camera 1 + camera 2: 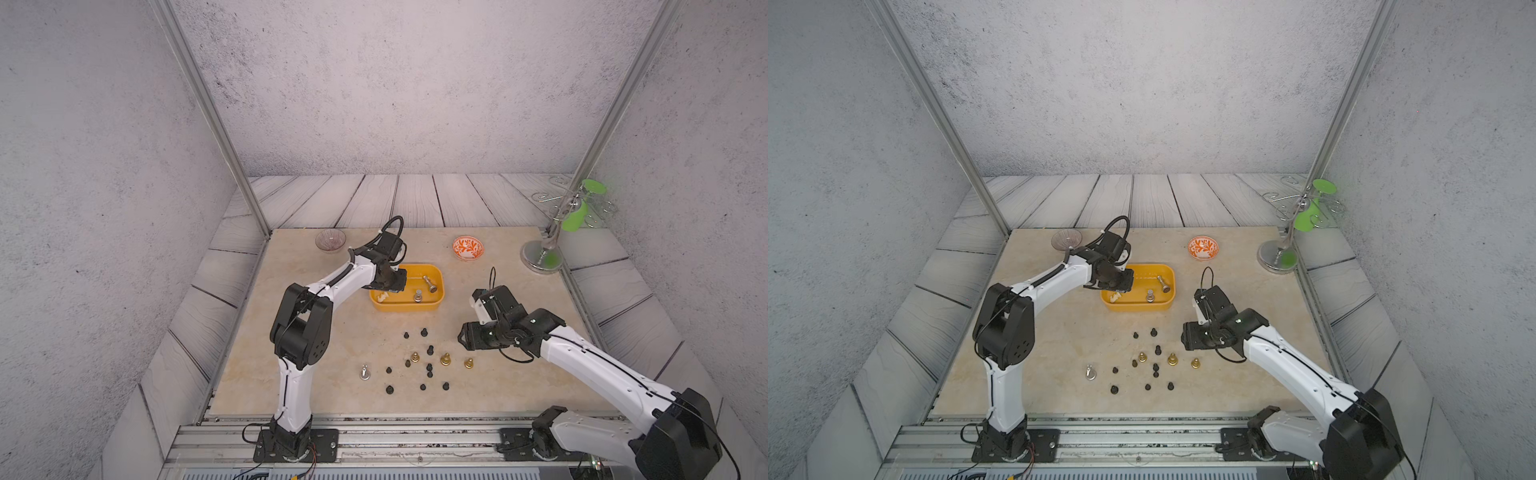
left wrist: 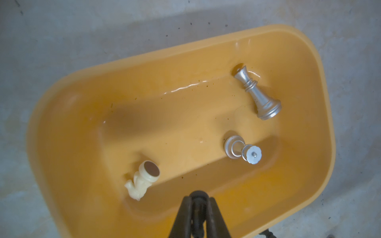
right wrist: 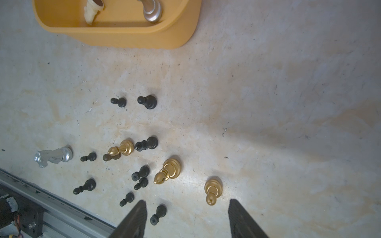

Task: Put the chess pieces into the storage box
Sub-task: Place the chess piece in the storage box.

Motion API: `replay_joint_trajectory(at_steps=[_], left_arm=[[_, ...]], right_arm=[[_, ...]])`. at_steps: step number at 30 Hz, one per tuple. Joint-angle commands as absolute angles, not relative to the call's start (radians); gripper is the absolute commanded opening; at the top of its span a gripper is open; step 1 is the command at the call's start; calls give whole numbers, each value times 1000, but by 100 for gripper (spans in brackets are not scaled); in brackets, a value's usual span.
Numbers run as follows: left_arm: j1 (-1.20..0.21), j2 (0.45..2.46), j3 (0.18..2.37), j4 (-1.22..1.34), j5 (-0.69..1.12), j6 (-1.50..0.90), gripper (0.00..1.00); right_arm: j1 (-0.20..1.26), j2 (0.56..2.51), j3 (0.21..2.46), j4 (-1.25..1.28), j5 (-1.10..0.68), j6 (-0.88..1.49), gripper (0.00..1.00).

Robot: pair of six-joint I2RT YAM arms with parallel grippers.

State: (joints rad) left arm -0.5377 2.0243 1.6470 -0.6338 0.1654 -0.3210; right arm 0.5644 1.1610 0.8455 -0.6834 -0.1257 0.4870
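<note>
Noting your right gripper (image 1: 462, 337) hangs half open, empty, nearest the upright gold pawn (image 3: 213, 190) just ahead of its jaws; a black pawn (image 3: 158, 213) stands close by, in the way. Loose chess pieces (image 1: 430, 350) stand in front of the storage box (image 1: 407, 308). Your left gripper (image 2: 198, 197) is pinched shut over the box; holding anything, can't tell.

The rectangular plastic storage box (image 1: 405, 307) is yellow-orange. In it are a cream knight-shaped chess piece (image 2: 142, 181) with a dark brown base pad and two matte silver metal pieces (image 2: 258, 93). On the beige, marbled stone tabletop (image 1: 478, 399) are small black pawns (image 3: 148, 102), three shiny gold pieces (image 3: 170, 170) and one silver knight (image 3: 55, 155). Near the table's far edge, a round white bowl (image 1: 468, 248) has an orange leaf pattern.
</note>
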Motion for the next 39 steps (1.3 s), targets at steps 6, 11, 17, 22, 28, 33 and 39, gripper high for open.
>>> replay_joint_trajectory(at_steps=[6,11,17,22,28,33,39], left_arm=[[-525,2086,1698,-651,171,-314,0],[-525,2143,1744,-668,186,-319,1],[-522,2180,1768,-651,218,-337,3],[-520,2192,1788,-648,224,-349,8],[-517,2181,1792,-647,231,-354,16],[-515,2162,1786,-644,241,-356,22],[-513,2147,1780,-643,245,-356,25]], right_arm=[[567,1121,822,-692,-112,497,64],[567,1131,827,-695,-115,495,64],[567,1128,830,-698,-106,494,64],[567,1126,828,-699,-106,499,64],[567,1127,836,-710,-100,492,64],[567,1129,831,-706,-103,497,64],[567,1129,834,-709,-103,494,64]])
